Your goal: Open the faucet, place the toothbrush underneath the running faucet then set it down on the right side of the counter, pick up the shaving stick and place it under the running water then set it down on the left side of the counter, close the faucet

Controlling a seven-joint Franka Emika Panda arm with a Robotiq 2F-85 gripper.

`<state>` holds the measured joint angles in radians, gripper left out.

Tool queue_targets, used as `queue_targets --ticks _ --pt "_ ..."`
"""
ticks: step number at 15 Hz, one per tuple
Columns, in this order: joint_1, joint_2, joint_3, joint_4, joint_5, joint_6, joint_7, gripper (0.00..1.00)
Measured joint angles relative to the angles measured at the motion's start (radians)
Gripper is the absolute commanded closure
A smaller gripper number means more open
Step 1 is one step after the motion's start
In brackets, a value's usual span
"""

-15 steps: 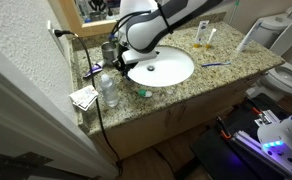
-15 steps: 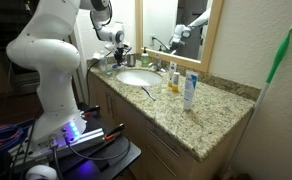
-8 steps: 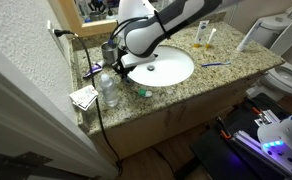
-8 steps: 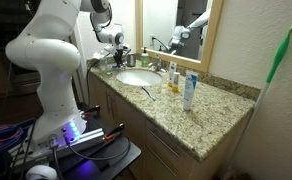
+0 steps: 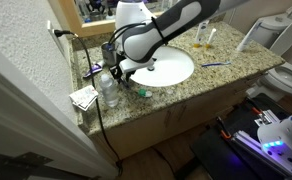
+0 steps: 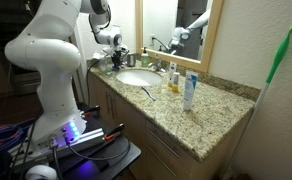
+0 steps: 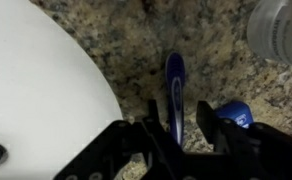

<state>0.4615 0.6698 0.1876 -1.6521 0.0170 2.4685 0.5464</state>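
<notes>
The tool (image 7: 176, 128) has eased open around the blue shaving stick (image 7: 175, 75).

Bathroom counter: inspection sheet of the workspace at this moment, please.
Surface: speckled granite counter with an oval white basin.
Job's things: blue toothbrush lies on the counter beside the basin, away from the arm. Blue shaving stick sits between the jaws. Faucet stands at the back of the basin.
Clutter: clear bottle, papers, amber bottle, white tube.
Grippers: gripper low over the counter, jaws apart astride the shaving stick.
Cables: black cable runs down the cabinet front.
Surroundings: mirror, toilet.
</notes>
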Motion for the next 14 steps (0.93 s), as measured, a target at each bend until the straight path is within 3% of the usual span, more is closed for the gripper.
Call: queue_targets --ticks 3,4,7,10,14 --pt "0.023 -0.019 -0.02 -0.006 -0.012 0.001 0.024 0.03" --pt "0.036 -0.033 -0.034 -0.008 -0.022 -0.001 0.038 0.01" --pt "0.084 -0.115 -0.098 -0.051 -0.111 -0.025 0.149 0.0" --pt "0.112 -0.257 -0.157 -0.163 -0.2 -0.052 0.336 0.0" --pt "0.094 -0.435 -0.148 -0.321 -0.208 -0.044 0.398 0.0"
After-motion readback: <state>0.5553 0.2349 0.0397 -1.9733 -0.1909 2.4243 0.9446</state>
